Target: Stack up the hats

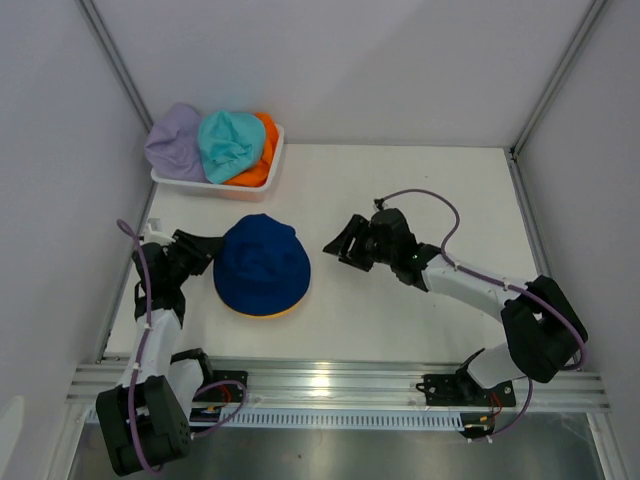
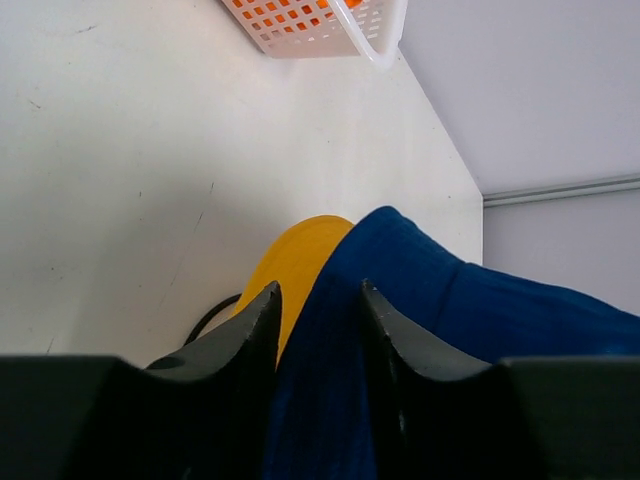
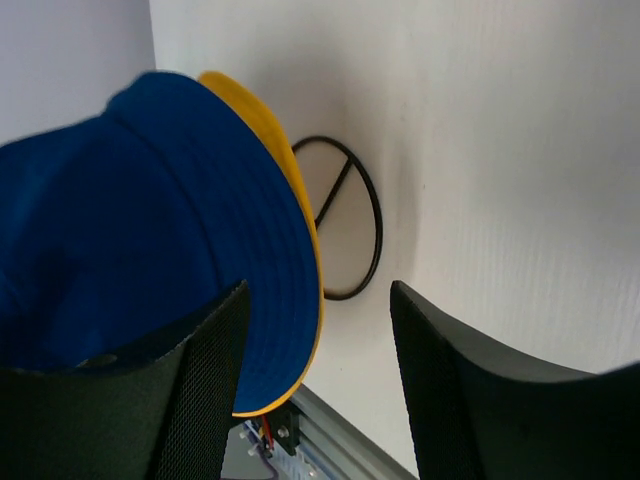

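Note:
A navy hat (image 1: 262, 262) sits over a yellow hat (image 1: 280, 313) at the table's middle left; only the yellow brim edge shows. My left gripper (image 1: 212, 252) is at the navy hat's left side. In the left wrist view the left gripper (image 2: 318, 290) is closing on a raised fold of the navy hat (image 2: 450, 300), with the yellow hat (image 2: 300, 260) peeking beside it. My right gripper (image 1: 335, 245) hangs open just right of the stack. In the right wrist view the right gripper (image 3: 320, 290) has bare table between its fingers, next to the navy hat (image 3: 130, 200) and the yellow brim (image 3: 265, 130).
A white mesh basket (image 1: 275, 165) at the back left holds a lavender hat (image 1: 175, 140), a teal hat (image 1: 228, 140) and an orange hat (image 1: 262, 160). A black wire stand ring (image 3: 340, 215) lies under the stack. Walls close in on both sides.

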`<state>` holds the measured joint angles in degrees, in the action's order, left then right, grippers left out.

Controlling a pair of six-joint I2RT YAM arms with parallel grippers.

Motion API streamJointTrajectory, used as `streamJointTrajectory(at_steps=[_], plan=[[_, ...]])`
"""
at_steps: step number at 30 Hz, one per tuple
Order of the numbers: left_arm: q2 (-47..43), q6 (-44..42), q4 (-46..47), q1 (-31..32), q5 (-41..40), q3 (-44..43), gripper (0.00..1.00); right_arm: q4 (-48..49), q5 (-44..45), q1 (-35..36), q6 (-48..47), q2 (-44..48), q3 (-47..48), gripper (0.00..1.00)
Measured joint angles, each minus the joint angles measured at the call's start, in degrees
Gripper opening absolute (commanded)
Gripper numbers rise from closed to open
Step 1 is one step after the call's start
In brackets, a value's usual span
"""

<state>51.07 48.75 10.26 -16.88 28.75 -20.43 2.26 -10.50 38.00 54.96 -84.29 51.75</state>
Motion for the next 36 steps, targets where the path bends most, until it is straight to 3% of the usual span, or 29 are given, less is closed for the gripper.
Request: streamJointTrajectory(at_steps=[4,10,19,25,28,31,34,36], plan=[[0.2,0.57,0.28,-0.04,0.09,0.17,0.01,2.38,4.2,3.52,4.55,0.94,-3.45,0.61],[-0.28,0.68,-2.03,-0.02,-0.94,0.17,0.01,7.54,8.79,7.02,10.12,-0.28,-3.45,0.61],[-13.05,0.57,-10.14,-0.02,-7.67,5.49,0.01,13.16,11.04,10.45,16.92,-7.1,-3.76,0.61],[-14.4,0.63,-11.96,0.39,-9.07,6.97,0.01,14.86,11.34,11.3,18.23,-8.17,-3.76,0.58],[-15.17,0.74,-13.14,0.85,-9.84,7.63,0.01,15.98,11.39,11.67,18.73,-8.48,-3.76,0.53],[-15.91,0.81,-13.97,1.31,-10.99,8.11,0.01,17.18,11.3,11.8,19.1,-9.27,-3.74,0.38],[-16.52,1.4,-14.23,1.66,-11.96,9.09,0.01,18.53,11.02,11.82,19.65,-10.95,-3.74,0.09],[-17.05,1.9,-14.34,1.79,-12.33,9.77,0.01,19.45,10.8,11.89,20.15,-12.24,-3.74,0.0]])
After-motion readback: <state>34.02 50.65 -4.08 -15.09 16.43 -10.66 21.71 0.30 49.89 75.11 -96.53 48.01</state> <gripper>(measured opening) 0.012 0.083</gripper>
